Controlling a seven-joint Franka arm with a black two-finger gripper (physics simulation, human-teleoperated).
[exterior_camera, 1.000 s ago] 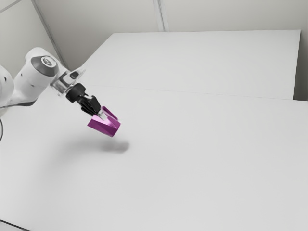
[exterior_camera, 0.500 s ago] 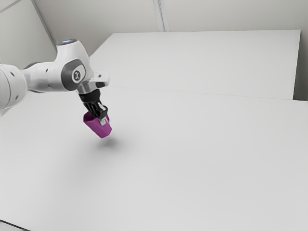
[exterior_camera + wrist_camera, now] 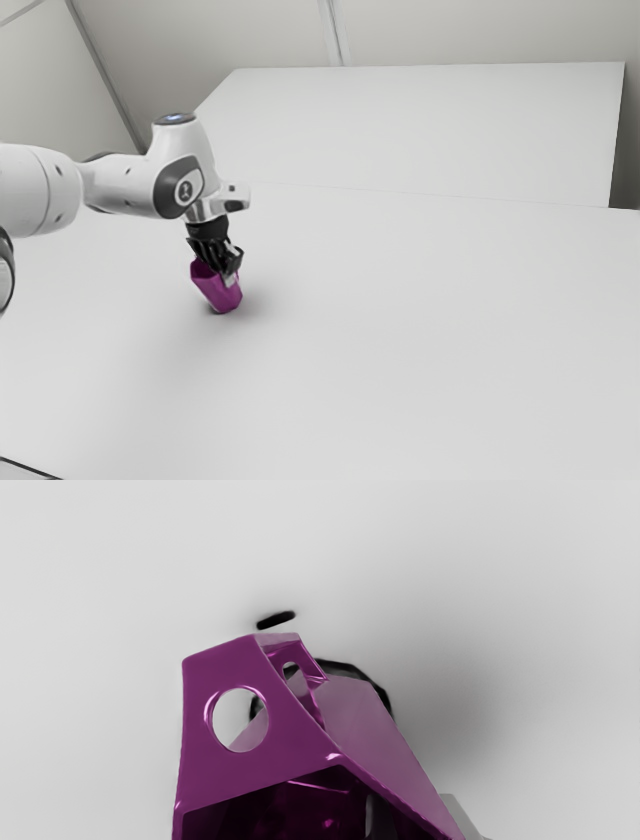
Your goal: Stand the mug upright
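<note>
Exterior view: the arm [image 3: 130, 185] is reaching in from the left, and its end effector [image 3: 229, 281] is holding the purple mug [image 3: 216, 289] low over the desk [image 3: 420, 330], left of centre and on the near side of the thin far line. The mug is leaning, its mouth facing up and toward the exterior view's left, its base pointing down and rightward. Whether the base is touching the desk, I can't tell.

Wrist view: the end effector is closing on the mug's wall, one finger [image 3: 374, 817] sitting inside the mouth, the other [image 3: 457, 812] pressing from outside. A round hole is piercing a broad flat face. The mug is looking stiff, probably light and rather slick, so it could be pivoting in such a narrow pinch; the wall by the rim is offering a sensible hold while the lean is being taken out.
</note>
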